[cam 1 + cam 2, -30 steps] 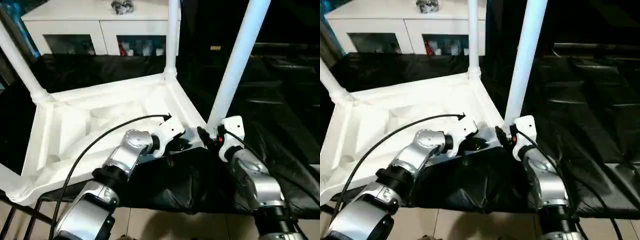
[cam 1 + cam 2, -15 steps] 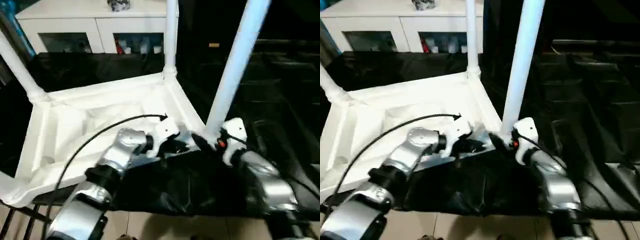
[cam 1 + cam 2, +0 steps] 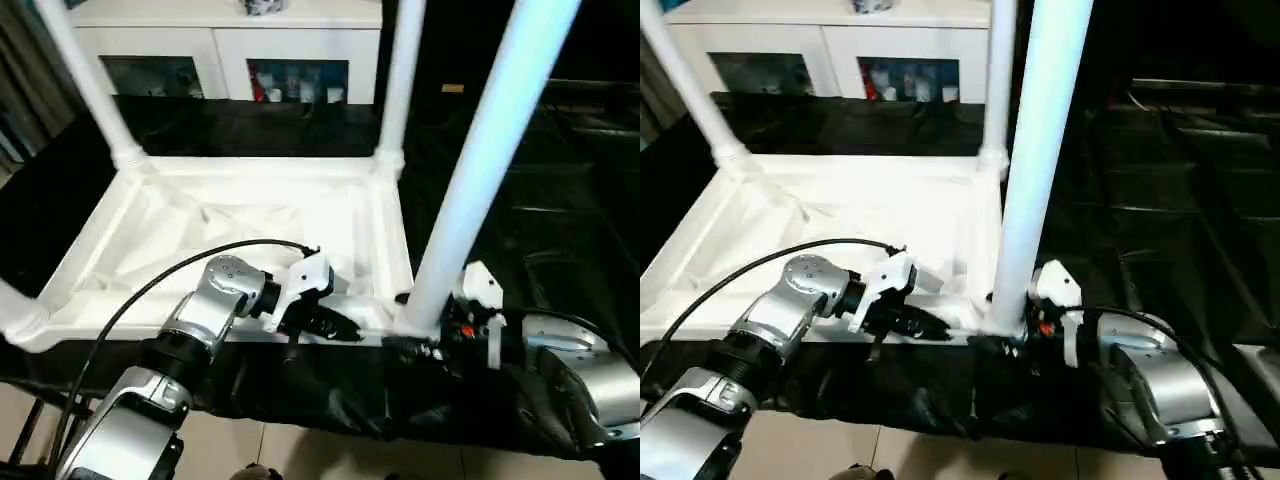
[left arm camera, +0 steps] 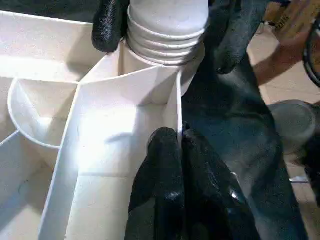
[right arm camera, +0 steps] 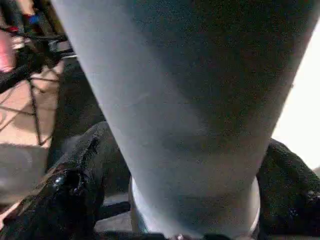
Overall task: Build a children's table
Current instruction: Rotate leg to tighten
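Both wrist views reveal grips: left gripper (image 4: 172, 175) pinches the tabletop rim (image 4: 173, 107), right gripper (image 5: 175, 200) seemingly straddles the leg (image 5: 190, 100).

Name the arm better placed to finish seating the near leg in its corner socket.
Right, probably. The right claw has a finger on each side of the near leg, low by its socket. The left claw is shut on the tabletop's edge wall beside that corner, so it suits bracing.
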Motion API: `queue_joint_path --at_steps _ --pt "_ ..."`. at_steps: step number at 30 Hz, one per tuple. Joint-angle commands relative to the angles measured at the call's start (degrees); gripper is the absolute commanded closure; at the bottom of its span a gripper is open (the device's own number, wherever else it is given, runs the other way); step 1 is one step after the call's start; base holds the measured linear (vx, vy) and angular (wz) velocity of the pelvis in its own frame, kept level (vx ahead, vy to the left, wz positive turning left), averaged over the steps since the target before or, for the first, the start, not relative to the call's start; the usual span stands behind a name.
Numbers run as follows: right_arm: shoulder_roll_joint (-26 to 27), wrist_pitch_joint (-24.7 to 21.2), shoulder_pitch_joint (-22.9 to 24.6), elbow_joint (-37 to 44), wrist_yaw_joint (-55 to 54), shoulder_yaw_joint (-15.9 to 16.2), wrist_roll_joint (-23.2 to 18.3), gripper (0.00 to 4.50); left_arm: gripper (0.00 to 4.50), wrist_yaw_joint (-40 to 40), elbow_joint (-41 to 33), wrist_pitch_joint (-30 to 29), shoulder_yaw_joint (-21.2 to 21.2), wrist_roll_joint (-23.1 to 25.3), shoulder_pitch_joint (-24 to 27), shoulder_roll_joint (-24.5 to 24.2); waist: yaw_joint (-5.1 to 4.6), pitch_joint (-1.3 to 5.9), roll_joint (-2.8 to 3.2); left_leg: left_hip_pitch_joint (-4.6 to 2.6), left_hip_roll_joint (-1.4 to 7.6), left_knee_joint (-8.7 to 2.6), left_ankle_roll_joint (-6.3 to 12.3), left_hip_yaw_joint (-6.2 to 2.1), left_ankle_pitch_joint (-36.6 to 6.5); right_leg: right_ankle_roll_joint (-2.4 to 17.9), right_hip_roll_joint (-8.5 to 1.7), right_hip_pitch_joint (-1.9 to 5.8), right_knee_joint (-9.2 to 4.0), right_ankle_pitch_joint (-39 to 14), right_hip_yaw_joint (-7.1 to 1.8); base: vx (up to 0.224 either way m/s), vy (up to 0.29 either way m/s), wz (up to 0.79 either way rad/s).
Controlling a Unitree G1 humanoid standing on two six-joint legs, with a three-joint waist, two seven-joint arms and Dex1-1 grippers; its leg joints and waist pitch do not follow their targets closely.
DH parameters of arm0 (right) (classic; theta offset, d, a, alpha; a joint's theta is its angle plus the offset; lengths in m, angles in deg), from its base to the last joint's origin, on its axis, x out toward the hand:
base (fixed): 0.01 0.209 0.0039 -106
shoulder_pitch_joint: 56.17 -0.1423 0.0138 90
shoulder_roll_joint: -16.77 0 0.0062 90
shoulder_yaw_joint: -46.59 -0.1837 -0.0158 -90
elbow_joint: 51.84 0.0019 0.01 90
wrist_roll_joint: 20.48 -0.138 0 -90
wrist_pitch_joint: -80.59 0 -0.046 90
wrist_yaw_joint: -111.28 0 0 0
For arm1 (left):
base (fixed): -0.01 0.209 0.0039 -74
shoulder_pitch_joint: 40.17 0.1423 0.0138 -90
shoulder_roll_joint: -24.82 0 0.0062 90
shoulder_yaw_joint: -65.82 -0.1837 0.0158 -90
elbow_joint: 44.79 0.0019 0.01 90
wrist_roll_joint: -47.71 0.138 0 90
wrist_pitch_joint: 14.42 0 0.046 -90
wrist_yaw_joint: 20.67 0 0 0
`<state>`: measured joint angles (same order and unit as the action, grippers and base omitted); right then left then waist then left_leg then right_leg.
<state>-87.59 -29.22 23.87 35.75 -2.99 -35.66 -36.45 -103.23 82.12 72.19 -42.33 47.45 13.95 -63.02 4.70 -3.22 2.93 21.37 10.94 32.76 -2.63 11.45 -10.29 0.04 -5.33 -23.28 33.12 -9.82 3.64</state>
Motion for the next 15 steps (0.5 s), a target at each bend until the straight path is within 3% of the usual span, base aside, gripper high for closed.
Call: queue_joint_path --at_steps 1,5,15 --pt "-0.1 -1.21 -0.39 0.81 1.73 3.78 0.2 0.8 4.5 -3.47 -3.3 1.51 -1.48 -2.49 -0.98 1.46 -0.27 3.04 -1.2 -0.79 2.56 -3.49 5.21 -0.8 -11.37 13.48 -3.02 2.71 -3.68 -13.25 -2.3 0.0 0.0 0.0" --pt "-0.81 -1.8 -0.45 1.1 2.83 4.23 0.07 1.26 4.5 -4.9 -4.05 1.15 -1.74 -2.71 -0.73 0.91 0.03 3.17 -1.22 -0.73 2.5 -3.36 5.57 -0.82 -9.97 13.73 -3.01 2.81 -3.41 -11.27 -2.27 0.0 0.0 0.0" --pt "-0.41 -2.3 0.35 1.87 3.47 5.4 -0.21 1.73 4.5 -5.78 -4.81 0.54 -2.21 -2.85 -0.1 0.3 0.07 3.16 -1.16 -0.66 2.48 -3.33 5.58 -0.86 -9.78 13.81 -3.0 2.86 -3.4 -11.08 -2.2 0.0 0.0 0.0"
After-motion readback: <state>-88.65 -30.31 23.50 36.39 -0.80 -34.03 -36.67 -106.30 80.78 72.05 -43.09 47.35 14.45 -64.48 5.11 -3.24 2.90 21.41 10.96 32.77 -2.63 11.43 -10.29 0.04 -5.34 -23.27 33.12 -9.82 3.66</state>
